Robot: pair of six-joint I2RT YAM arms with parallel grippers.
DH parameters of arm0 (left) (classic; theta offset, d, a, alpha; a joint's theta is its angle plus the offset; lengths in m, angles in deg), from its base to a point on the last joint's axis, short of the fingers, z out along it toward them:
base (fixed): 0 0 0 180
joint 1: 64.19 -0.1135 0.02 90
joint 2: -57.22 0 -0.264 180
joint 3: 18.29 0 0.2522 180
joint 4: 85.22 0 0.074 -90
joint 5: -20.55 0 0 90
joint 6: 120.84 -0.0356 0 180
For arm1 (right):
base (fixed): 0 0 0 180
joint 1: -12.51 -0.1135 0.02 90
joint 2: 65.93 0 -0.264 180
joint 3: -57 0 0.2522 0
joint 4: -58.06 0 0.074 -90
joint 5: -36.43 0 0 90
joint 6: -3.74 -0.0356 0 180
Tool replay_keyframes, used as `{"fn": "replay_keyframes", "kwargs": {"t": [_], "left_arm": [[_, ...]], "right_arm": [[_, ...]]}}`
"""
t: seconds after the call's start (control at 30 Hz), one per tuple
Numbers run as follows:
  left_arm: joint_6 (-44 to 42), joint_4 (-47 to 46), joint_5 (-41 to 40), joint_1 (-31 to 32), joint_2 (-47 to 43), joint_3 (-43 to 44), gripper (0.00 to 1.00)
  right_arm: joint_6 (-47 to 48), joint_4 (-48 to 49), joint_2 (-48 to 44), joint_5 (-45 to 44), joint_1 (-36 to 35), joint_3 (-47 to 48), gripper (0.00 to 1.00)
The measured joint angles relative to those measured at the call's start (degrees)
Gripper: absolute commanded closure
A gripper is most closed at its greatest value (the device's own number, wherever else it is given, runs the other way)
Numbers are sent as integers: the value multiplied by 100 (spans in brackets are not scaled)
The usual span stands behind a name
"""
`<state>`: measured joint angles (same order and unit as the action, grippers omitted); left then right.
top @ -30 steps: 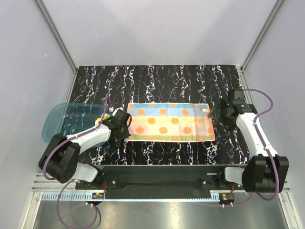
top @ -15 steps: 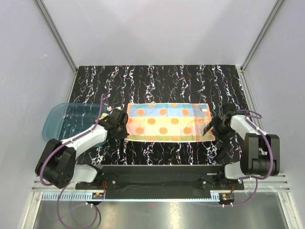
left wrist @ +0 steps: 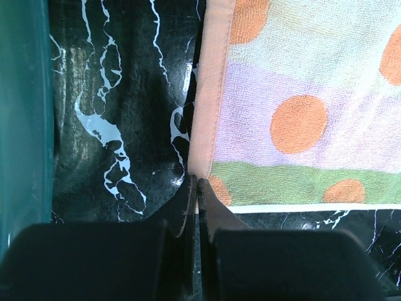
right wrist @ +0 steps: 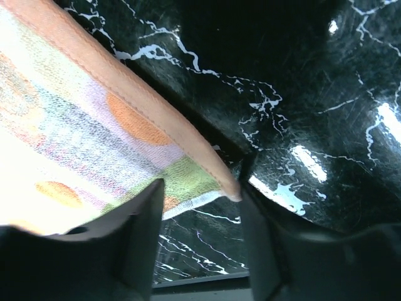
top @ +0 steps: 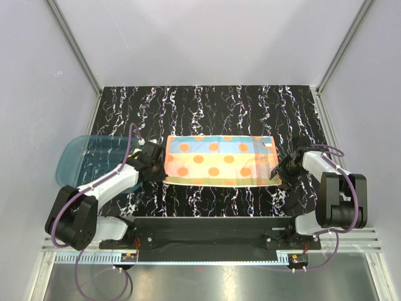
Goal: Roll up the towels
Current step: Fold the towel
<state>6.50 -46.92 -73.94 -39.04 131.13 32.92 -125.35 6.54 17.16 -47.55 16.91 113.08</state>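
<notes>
The left gripper [left wrist: 195,183] is pinched closed on the near left corner of the spotted towel [top: 219,161], though its tips hide the cloth there. The right gripper [right wrist: 202,179] is half open, straddling the raised near right corner without clamping it. The towel lies flat on the black marbled table [top: 207,106], with a teal tray [top: 88,160] partly behind the left arm.

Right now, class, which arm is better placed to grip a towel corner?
Right, probably: the right tool is open astride a raised towel corner; the left tool sits closed at its corner.
</notes>
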Motion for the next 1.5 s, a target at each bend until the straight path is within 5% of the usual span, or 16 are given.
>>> {"fn": "replay_keyframes", "kwargs": {"t": [0.2, 0.37, 0.7, 1.17, 1.5], "left_arm": [[-28, 33, 0, -72, 0, 0, 100], [-42, 90, 0, -94, 0, 0, 100], [-87, 208, 103, -127, -92, 0, 100], [-133, 734, 837, -26, -599, 9, 100], [-267, 1537, 925, -173, -756, 992, 100]], "right_arm": [[2, 70, 57, -17, 15, -4, 66], [9, 96, 63, -35, 15, -7, 99], [-2, 151, -83, -31, 15, -57, 100], [-98, -741, -2192, 304, 15, -83, 100], [-127, -1008, -1880, 326, 17, 501, 100]]}}
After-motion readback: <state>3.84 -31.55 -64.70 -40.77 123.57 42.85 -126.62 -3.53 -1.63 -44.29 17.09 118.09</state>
